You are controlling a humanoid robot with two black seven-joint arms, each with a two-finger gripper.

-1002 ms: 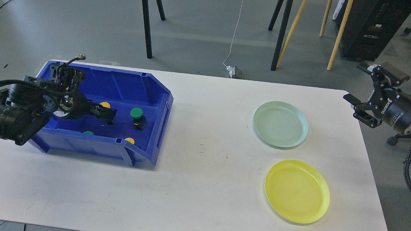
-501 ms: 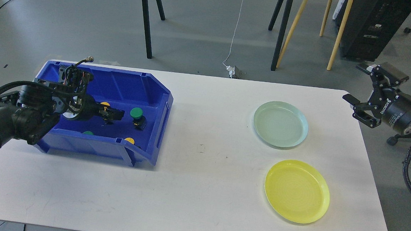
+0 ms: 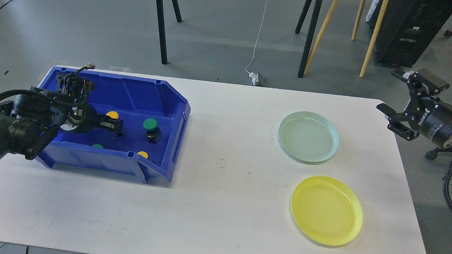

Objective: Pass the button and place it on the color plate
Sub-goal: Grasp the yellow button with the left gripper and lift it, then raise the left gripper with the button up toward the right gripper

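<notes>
Fig. Head view, bin-pick stage. L gripper point(image 3: 117, 126) sits inside the blue bin point(image 3: 172, 100), fingertips just beside a yellow button point(image 3: 112, 114); its dark fingers overlap the bin floor, so whether it is parted, clenched or holding anything cannot be told. Compared w/ the frame half a sec. earlier, the L gripper has drawn back toward the L side of the bin: then its tip reached close to the green button point(image 3: 150, 124), now a clear gap separates them. The green button stands where it did, upright on its dark base, toward the bin's R end. Two more caps, one green point(image 3: 97, 146) and one yellow point(image 3: 142, 153), show partly behind the bin's near wall; also unmoved.

Interpretation: no button has left the bin, so the task is at its first step. The pull-back reads as a re-aim toward the yellow button rather than a completed pick, but that is a judgement only.

R gripper point(image 3: 394, 117) hovers off the table's R edge, fingers spread w/ nothing between them, position unchanged vs. earlier frames; presumably waiting for the hand-over. Green plate point(image 3: 330, 127) and yellow plate point(image 3: 352, 213) lie bare on the white table point(image 3: 221, 205), R side, well apart from the bin. Colour match decides the plate: yellow button to yellow plate, green to green.
</notes>
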